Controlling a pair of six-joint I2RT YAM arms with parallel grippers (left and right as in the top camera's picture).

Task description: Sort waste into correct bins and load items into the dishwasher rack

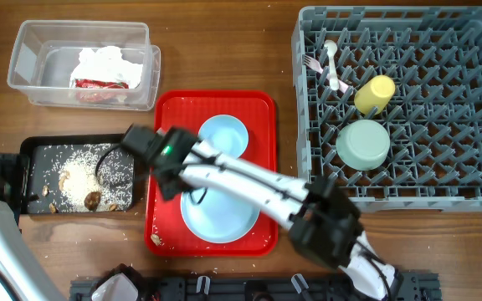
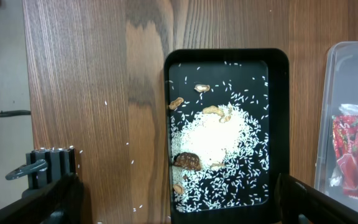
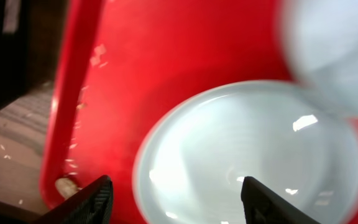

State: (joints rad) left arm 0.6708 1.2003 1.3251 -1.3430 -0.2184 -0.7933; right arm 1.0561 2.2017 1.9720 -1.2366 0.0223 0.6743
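One gripper (image 3: 178,208) over plate (image 3: 247,155) rim

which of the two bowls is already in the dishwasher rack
The mint green bowl, sitting in the grey rack beside the yellow cup. The small light blue bowl is on the red tray instead.

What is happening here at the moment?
The right gripper hangs open over the light blue plate on the red tray, beside the small blue bowl. The cup, mint bowl and cutlery sit in the rack; napkin and wrapper lie in the clear tub. The left gripper hovers open above the black tray of crumbs.
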